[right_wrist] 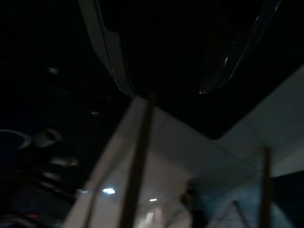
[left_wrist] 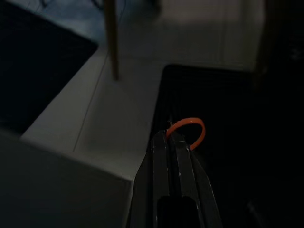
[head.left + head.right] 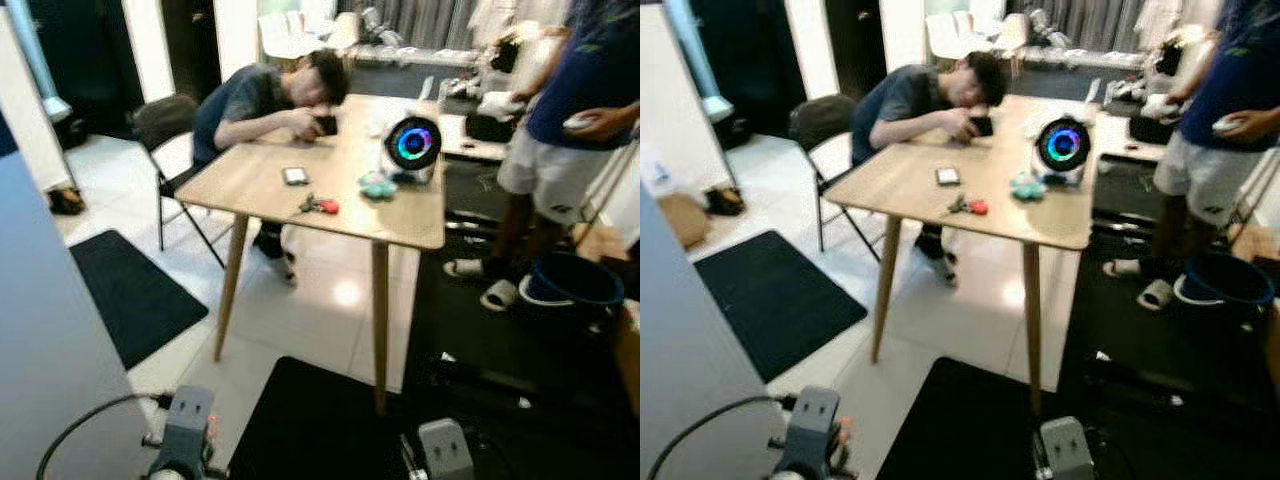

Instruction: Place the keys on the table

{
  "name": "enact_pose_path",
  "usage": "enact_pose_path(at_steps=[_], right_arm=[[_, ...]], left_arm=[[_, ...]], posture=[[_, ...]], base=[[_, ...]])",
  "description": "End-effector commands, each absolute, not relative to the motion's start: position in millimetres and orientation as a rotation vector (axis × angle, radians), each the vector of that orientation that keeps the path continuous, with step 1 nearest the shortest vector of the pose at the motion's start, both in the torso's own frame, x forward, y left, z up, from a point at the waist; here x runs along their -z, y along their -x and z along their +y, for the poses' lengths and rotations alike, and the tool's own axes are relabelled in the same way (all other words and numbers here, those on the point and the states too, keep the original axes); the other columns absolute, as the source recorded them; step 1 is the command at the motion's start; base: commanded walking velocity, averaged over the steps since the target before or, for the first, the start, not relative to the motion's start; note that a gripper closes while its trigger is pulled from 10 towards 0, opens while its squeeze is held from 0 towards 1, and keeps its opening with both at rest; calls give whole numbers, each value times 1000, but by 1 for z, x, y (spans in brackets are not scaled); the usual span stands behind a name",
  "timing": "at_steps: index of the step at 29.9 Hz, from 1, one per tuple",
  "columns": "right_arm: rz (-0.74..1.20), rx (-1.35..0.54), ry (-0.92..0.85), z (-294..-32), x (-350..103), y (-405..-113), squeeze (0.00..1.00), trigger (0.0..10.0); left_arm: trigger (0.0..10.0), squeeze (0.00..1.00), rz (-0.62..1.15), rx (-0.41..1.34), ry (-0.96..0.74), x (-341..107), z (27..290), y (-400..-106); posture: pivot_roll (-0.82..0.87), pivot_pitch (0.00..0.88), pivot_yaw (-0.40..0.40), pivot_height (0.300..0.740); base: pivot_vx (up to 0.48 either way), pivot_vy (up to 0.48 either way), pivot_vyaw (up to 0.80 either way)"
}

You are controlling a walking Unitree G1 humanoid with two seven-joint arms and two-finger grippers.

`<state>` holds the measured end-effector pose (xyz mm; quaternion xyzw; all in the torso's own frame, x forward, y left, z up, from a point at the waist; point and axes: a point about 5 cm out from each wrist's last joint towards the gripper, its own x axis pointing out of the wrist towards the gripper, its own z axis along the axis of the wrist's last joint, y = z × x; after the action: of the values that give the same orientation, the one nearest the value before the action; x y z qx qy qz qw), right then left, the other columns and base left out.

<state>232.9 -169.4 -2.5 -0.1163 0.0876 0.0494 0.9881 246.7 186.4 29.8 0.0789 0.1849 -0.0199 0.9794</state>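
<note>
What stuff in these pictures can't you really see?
- Left gripper: shut fingers hold an orange ring; the keys under them are hidden in the dark left wrist view.
- Right wrist view: too dark to show that gripper.
- Keys with a red tag on the table: too small and blurred to count.
- Standing person: cut off by the top edge.

The standing person (image 3: 560, 150) at two o'clock is cut off above the chest by the top edge. The keys (image 3: 318, 205) on the tabletop (image 3: 260, 180) are blurred, their number untellable. The right wrist view is too dark and smeared to be read.
</note>
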Motion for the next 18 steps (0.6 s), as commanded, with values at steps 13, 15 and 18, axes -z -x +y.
enact_pose_path(at_steps=[13, 15, 18], right_arm=[[200, -107, 229, -167, 8, -226, 0, 10000], [198, -110, 231, -167, 8, -226, 0, 10000], [197, -111, 232, -167, 8, -226, 0, 10000]], left_arm=[[10000, 0, 407, 33, -159, -23, 189, -241], [10000, 0, 407, 32, -159, -23, 189, -241], [10000, 0, 407, 32, -159, -24, 189, -241]], posture=[[91, 131, 1, 740], [91, 131, 0, 740], [92, 130, 0, 740]], base=[[0, 0, -496], [0, 0, 0], [0, 0, 0]])
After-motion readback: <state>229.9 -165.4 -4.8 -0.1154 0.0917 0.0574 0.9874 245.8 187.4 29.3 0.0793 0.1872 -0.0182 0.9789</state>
